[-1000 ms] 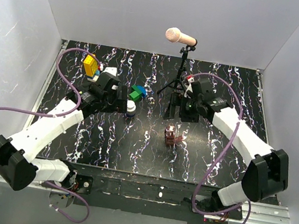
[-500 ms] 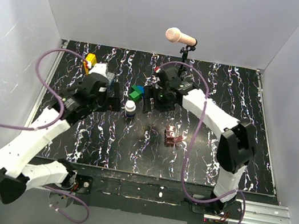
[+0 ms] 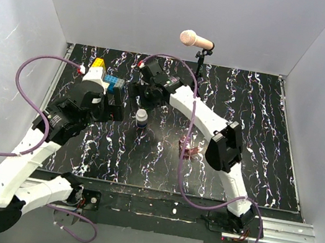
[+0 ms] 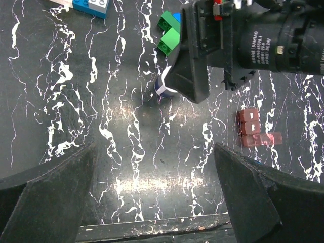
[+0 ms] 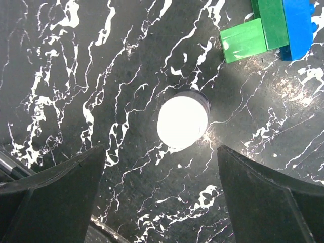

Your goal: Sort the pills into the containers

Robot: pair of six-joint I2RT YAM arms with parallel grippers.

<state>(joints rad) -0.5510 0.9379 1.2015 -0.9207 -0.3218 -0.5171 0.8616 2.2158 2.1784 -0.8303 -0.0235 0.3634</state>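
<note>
A white-capped bottle [image 3: 142, 117] stands mid-table; in the right wrist view its cap [image 5: 182, 123] lies just beyond my open right gripper [image 5: 161, 152], not between the fingers. That right gripper [image 3: 149, 94] hangs over the spot just behind the bottle, empty. In the left wrist view the right gripper's finger hides much of the bottle [image 4: 163, 89]. The reddish-brown container [image 3: 187, 147] lies to the right, partly behind the right arm's cable, with its lid segments seen in the left wrist view [image 4: 252, 127]. My left gripper [image 3: 116, 108] is open and empty, left of the bottle [image 4: 155, 149]. No pills are in view.
Green blocks [image 5: 263, 28] and a blue block [image 5: 298, 25] lie just behind the bottle. A blue brick [image 3: 114, 83] and a yellow one [image 3: 99, 64] sit at the back left. A microphone on a stand [image 3: 196, 40] rises at the back centre. The table's near edge [image 4: 152, 229] is close.
My right arm has swung left from the microphone stand to hang behind the bottle. My left arm has drawn back to the left, away from the bottle.
</note>
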